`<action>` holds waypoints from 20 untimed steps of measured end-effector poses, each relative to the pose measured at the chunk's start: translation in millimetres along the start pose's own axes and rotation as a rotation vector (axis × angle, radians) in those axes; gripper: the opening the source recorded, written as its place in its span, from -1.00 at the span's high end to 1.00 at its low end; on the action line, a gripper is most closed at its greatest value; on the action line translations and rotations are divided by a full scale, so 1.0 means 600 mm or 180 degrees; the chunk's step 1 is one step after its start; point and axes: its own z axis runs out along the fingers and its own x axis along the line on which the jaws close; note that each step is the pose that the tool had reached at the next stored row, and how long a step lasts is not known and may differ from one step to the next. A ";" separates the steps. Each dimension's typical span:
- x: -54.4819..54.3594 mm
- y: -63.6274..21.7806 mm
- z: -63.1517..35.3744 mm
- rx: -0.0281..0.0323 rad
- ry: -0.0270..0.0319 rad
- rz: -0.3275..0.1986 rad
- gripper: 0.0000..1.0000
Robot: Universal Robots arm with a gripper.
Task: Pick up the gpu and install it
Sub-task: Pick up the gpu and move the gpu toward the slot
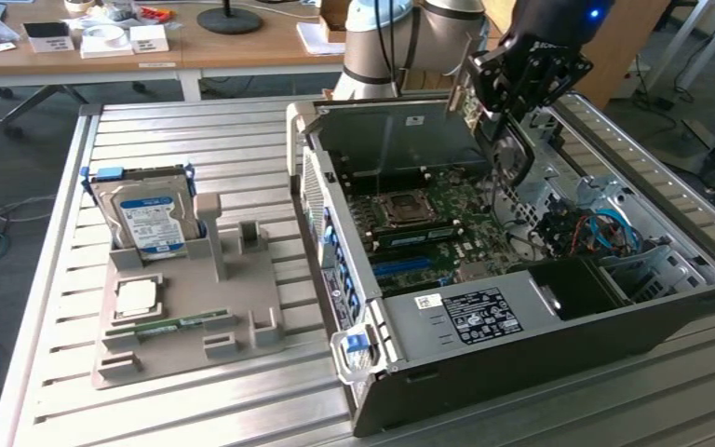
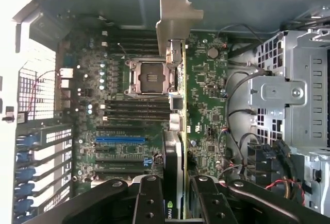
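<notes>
One gripper (image 2: 178,203), at the exterior view's upper right, is clenched on the gpu (image 2: 178,147). The card hangs edge-on beneath it over the open case (image 1: 482,372), its long axis apparently crosswise to the blue slot (image 2: 119,139).

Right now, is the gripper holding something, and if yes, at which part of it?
Yes: the gripper holds the gpu, edge-on, clamped across its two flat faces at the end away from its metal bracket, over the open computer case.
</notes>
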 end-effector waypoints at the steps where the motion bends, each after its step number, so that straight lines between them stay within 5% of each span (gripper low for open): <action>1: 0.000 0.000 0.001 0.0001 -0.0003 0.0022 0.47; 5: 0.000 0.000 0.002 0.0003 -0.0016 0.0134 0.47; 20: 0.000 0.000 0.002 0.0003 -0.0017 0.0140 0.47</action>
